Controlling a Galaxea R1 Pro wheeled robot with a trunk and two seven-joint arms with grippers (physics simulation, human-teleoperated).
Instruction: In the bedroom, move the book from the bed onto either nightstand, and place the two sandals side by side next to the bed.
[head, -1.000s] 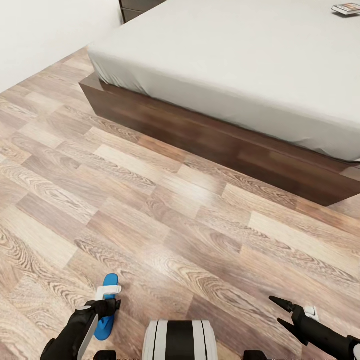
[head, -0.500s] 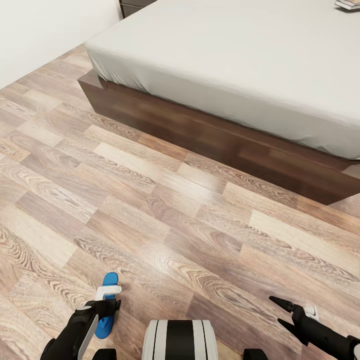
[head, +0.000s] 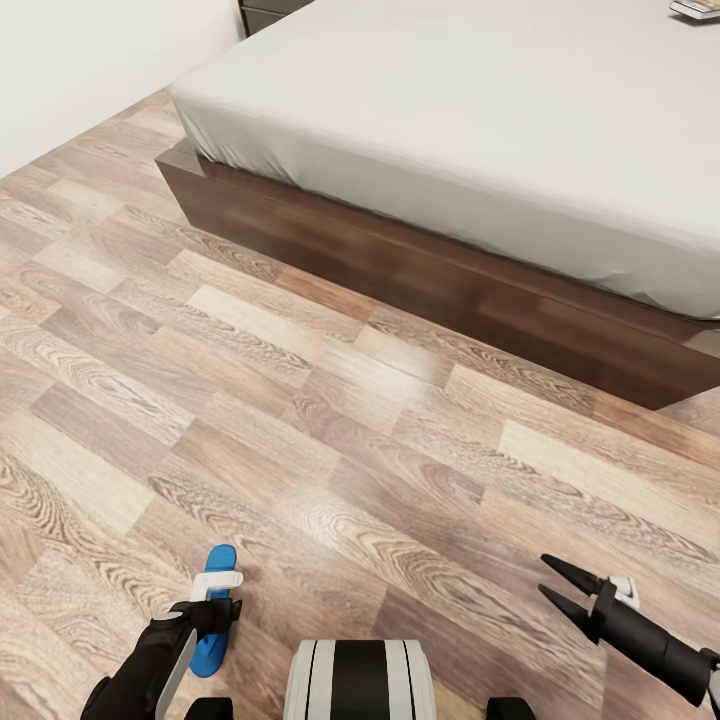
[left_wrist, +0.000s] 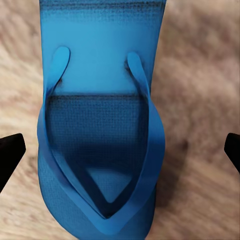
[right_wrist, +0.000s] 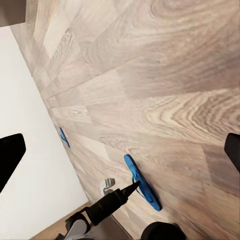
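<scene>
left end effector (head: 212, 612) hanging over a blue sandal (head: 214, 612) on the wood floor (head: 300, 400), fingers spread wide on each side, not gripping. right end effector (head: 560, 587) spread wide too, holding nothing, low over the floor. second blue sandal (right_wrist: 63, 136) far off by the wall. bed (head: 480, 140) well ahead. book (head: 697, 9) on its far corner.
</scene>
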